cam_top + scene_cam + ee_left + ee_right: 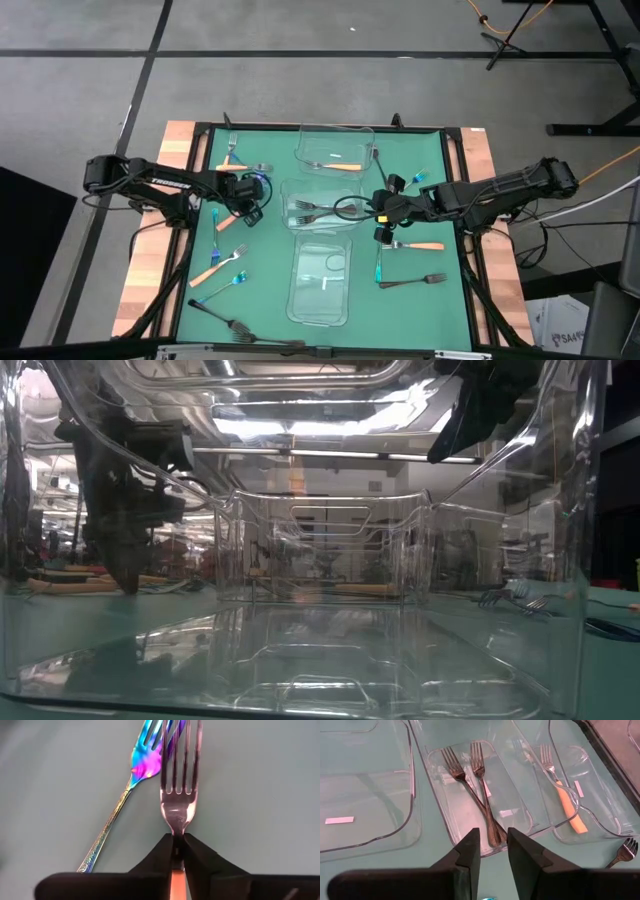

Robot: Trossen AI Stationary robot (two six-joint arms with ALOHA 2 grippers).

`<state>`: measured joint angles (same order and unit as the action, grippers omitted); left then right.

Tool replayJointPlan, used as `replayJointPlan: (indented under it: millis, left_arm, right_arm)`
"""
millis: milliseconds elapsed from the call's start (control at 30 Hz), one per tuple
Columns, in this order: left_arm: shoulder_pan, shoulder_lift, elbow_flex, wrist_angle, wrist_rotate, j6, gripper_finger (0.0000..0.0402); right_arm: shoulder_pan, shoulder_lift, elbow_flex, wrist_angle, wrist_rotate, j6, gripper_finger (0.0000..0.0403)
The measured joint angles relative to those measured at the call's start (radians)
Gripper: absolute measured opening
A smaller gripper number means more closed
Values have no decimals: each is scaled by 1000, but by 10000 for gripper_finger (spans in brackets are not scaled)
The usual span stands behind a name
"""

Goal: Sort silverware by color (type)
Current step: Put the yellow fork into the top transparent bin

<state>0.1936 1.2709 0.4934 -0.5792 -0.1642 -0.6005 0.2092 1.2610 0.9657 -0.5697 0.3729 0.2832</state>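
Note:
My left gripper (240, 212) is low over the table's left part, shut on a silver fork with an orange handle (178, 795). An iridescent blue-teal fork (131, 780) lies on the mat right beside it. My right gripper (493, 851) is open and empty, just right of the middle clear container (318, 208). That container holds two dark forks (479, 795), and my fingers stand above their handle ends. The far container (335, 148) holds one orange-handled fork (565, 802). Other forks of all three kinds lie scattered flat on the green mat. My left gripper pinches the orange-handled fork between its two fingers at the neck (176, 839), where the silver head meets the orange handle (177, 882). The tines point away from the fingers, along them. I cannot tell whether the fork is lifted or lies on the mat.
The near clear container (320, 282) stands in line with the other two down the mat's middle. Loose forks lie at the left (208, 272), the near left (232, 325), the far left (232, 155) and the right (425, 245). A raised black frame (460, 200) edges the mat.

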Motion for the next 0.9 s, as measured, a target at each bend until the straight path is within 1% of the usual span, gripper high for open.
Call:
replayJointPlan:
  millis: [100, 267, 567, 700, 900]
  left_arm:
    - [0, -3, 0, 3, 0, -22, 15]
    - [1, -8, 15, -2, 2, -46, 14]
    - [1, -28, 115, -11, 0, -53, 14]
    - [1, -56, 165, -43, -46, -52, 13]
    - [1, -115, 251, -101, -158, -52, 13]
  right_arm:
    - [0, 0, 0, 0, 0, 0, 88]
    - [0, 0, 0, 0, 0, 0, 88]
    - [0, 0, 0, 6, 0, 0, 88]
    - [0, 0, 0, 43, 0, -1, 88]
    - [0, 0, 0, 124, 1, -1, 88]
